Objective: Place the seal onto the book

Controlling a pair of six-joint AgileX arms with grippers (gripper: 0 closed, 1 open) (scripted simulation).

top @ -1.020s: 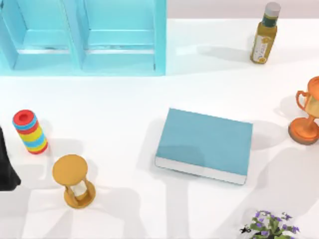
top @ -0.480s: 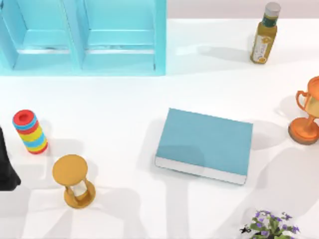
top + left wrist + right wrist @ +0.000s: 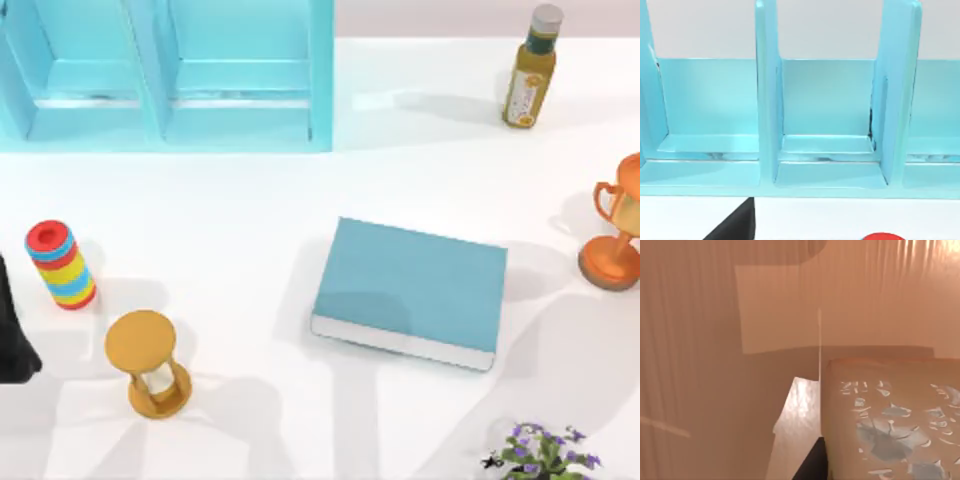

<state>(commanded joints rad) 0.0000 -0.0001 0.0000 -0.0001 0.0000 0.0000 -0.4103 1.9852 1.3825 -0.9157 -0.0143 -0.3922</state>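
Observation:
The book (image 3: pixel 412 290) lies flat near the middle of the table, with a plain teal cover and white page edges, and nothing on it. In the right wrist view a tan-brown wooden surface sits very close to the camera, and a block face with pale flecks (image 3: pixel 890 425) looks like the seal. A dark sliver of my right gripper (image 3: pixel 812 467) shows beside it. My left arm (image 3: pixel 12 335) is parked at the table's left edge, and a black part of it (image 3: pixel 735 227) faces the shelf.
A cyan shelf unit (image 3: pixel 165 75) fills the back left. A striped ring stack (image 3: pixel 60 265) and an orange hourglass (image 3: pixel 148 362) stand at the left. A bottle (image 3: pixel 530 70), an orange trophy (image 3: pixel 615 225) and a purple-flowered plant (image 3: pixel 545 455) stand on the right.

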